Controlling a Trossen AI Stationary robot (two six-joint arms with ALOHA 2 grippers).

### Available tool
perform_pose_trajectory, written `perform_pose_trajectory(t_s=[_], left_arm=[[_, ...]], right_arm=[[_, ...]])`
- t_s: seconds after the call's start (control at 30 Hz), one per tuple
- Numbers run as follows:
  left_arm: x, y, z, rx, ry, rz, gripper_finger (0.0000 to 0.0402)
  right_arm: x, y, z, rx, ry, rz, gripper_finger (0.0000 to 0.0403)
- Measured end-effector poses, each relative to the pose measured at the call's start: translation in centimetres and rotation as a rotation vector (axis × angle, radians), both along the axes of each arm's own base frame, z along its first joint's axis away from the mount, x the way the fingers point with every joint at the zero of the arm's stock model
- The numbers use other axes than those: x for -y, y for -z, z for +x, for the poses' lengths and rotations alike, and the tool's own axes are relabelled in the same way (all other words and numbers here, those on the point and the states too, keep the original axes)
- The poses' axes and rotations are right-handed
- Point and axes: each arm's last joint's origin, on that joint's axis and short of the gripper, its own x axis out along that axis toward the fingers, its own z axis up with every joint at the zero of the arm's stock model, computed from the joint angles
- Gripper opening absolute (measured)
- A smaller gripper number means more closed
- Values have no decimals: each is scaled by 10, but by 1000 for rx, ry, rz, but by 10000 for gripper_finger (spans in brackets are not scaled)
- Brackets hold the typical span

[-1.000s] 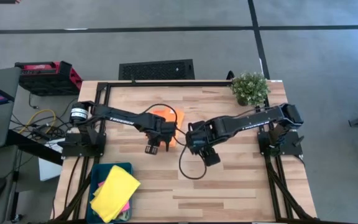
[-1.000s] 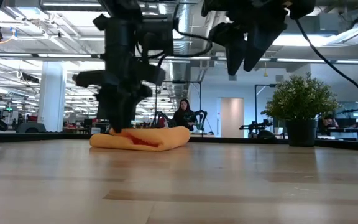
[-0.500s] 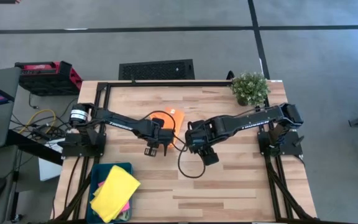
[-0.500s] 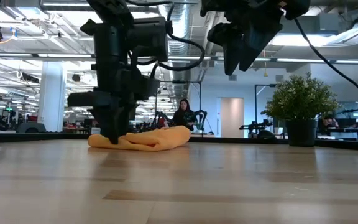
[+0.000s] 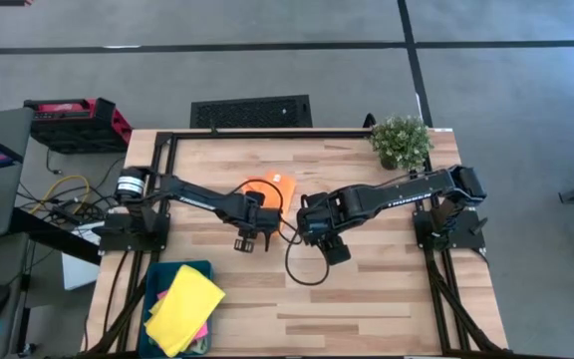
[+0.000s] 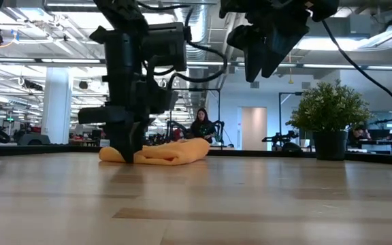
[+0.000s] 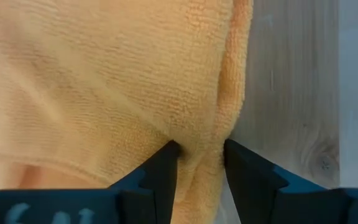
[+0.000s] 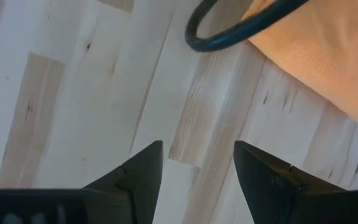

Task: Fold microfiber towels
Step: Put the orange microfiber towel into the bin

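Note:
An orange microfiber towel (image 5: 275, 186) lies in a folded bundle on the wood table (image 5: 387, 289), a little left of the middle; the low view shows it as a flat heap (image 6: 172, 151). My left gripper (image 6: 126, 155) stands down on the heap's left end, part open around cloth (image 7: 104, 74). My right gripper (image 6: 258, 68) hangs open, high above the table to the right of the towel, over bare wood (image 8: 92, 93). The towel's corner (image 8: 328, 56) shows at the edge of the right wrist view. My left gripper has a raised fold of the orange towel (image 7: 199, 155) between its two fingers, right beside the towel's edge where the wood begins. The fingers (image 7: 164, 167) come from above, pointing steeply down. The towel lies on the table, slack.
A teal bin (image 5: 157, 284) at the near left corner holds a yellow towel (image 5: 182, 304) on top of others. A potted plant (image 5: 401, 140) stands at the far right. A black cable (image 8: 241, 31) loops under my right arm. Bare wood lies along the near edge.
My left gripper has sunk onto the towel's left end. The orange heap looks about as wide from above as a second ago. My right arm has kept still.

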Motion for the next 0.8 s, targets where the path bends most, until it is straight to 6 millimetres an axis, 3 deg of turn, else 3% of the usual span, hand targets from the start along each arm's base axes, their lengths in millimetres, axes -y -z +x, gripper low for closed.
perform_pose_trajectory(t_s=[0.2,0.33,0.47,0.63,0.8], left_arm=[[3,17,3,-73,42,30,121],[7,16,1,-92,56,52,80],[7,10,-4,-113,40,39,12],[7,-1,-20,-185,-17,16,5],[14,-27,-37,-210,-106,-18,2]], right_arm=[[0,0,0,-1,3,1,221],[0,0,0,-2,2,0,221],[0,0,-1,-10,1,-1,221],[1,0,-4,-40,-1,-7,221],[1,-1,-5,-36,-1,-7,221]])
